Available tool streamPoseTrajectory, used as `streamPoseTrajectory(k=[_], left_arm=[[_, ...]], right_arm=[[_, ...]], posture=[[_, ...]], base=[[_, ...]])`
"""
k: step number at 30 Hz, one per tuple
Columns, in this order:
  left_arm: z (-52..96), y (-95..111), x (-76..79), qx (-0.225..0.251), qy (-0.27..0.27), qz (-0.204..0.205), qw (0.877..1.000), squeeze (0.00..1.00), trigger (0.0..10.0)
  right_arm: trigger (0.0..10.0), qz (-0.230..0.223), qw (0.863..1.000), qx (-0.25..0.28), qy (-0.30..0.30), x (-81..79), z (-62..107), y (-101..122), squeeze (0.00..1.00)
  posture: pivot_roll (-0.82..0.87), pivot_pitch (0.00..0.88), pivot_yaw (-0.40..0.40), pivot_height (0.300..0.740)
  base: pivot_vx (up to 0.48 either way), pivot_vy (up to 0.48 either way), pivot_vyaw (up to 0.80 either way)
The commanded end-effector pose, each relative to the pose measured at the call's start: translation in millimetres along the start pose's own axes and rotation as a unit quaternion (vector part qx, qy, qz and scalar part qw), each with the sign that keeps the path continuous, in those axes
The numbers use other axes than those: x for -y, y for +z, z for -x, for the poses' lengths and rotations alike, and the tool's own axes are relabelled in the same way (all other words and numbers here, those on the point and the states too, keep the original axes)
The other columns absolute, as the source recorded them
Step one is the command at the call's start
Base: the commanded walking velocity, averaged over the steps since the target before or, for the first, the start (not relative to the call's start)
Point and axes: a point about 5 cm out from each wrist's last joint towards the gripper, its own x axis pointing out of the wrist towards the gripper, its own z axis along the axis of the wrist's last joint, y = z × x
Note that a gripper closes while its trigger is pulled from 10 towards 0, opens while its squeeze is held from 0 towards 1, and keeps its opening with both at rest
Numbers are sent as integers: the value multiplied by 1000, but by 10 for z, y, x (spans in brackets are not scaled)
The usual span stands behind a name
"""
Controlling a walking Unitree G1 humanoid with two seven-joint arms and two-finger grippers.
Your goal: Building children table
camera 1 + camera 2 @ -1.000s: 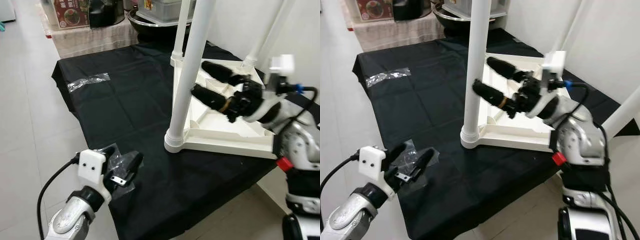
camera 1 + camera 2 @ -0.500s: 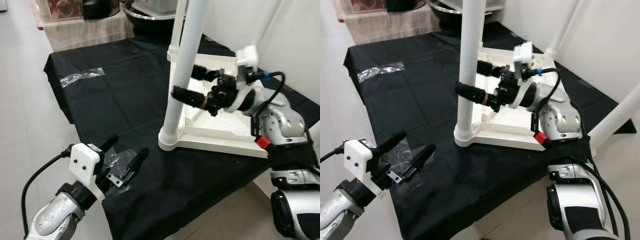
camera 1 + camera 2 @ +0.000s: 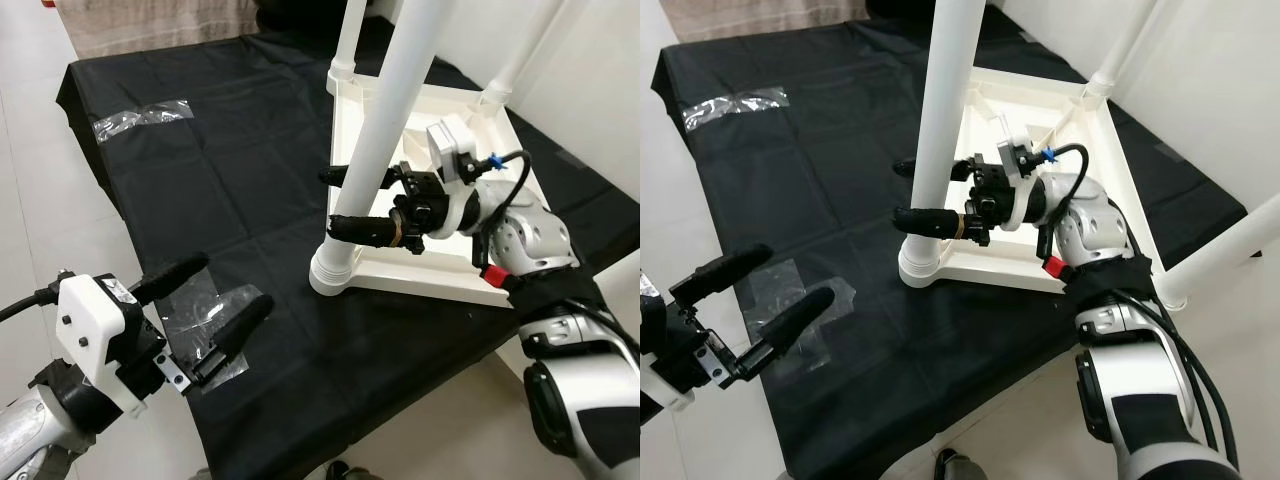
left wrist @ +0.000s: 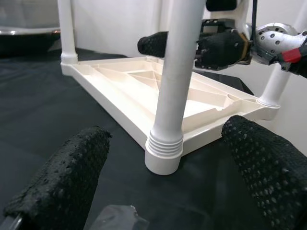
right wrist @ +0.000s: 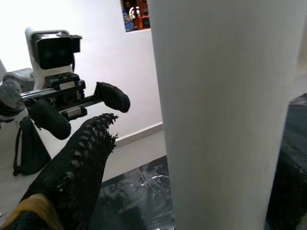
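My right claw straddles the near leg of the upturned white table.

The table top [image 3: 445,255] lies face down on a black cloth [image 3: 250,180], its ribbed underside up and its legs standing upward. My right claw [image 3: 345,200] reaches in from the right with its two black fingers spread apart, one on each side of the near leg [image 3: 375,170], partway up, well above the collar where the leg meets the corner; the fingers sit close beside the leg, and I cannot tell whether they touch it. My left claw [image 3: 205,300] hangs open over the near edge of the cloth, fingers wide, above a clear plastic bag [image 3: 195,325] that lies flat there. A strip of clear plastic [image 3: 140,113] lies on the far left of the cloth, well apart from the table.
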Motion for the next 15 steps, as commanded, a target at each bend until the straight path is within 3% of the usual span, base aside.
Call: streamPoseTrajectory(k=[1, 4, 5, 6, 7, 15], left_arm=[[8, 24, 49, -5, -13, 0, 1000, 0, 10000], [-14, 27, 79, -3, -17, 8, 1000, 0, 10000], [-28, 19, 100, -1, -18, 14, 1000, 0, 10000], [-28, 19, 100, -1, -18, 14, 1000, 0, 10000], [-42, 7, 128, -1, -21, 20, 1000, 0, 10000], [-79, -21, 204, -3, -36, 48, 998, 0, 10000]], right_arm=[[10000, 3, 1000, -13, 25, -12, -7, -16, 0], [10000, 9, 999, -25, 19, 22, 14, 3, 0], [2745, 8, 999, -27, 15, 37, 29, 14, 0], [2745, 8, 999, -27, 15, 37, 29, 14, 0], [0, 7, 1000, -28, 11, 46, 47, 16, 0], [0, -3, 1000, -28, -7, 17, 174, -56, 0]], posture=[[148, 276, -133, 740], [147, 276, -133, 740], [146, 275, -132, 740], [146, 275, -132, 740], [145, 275, -129, 740], [141, 270, -124, 740]], base=[[0, 0, 0], [0, 0, 0], [0, 0, 0], [0, 0, 0], [0, 0, 0], [0, 0, 0]])
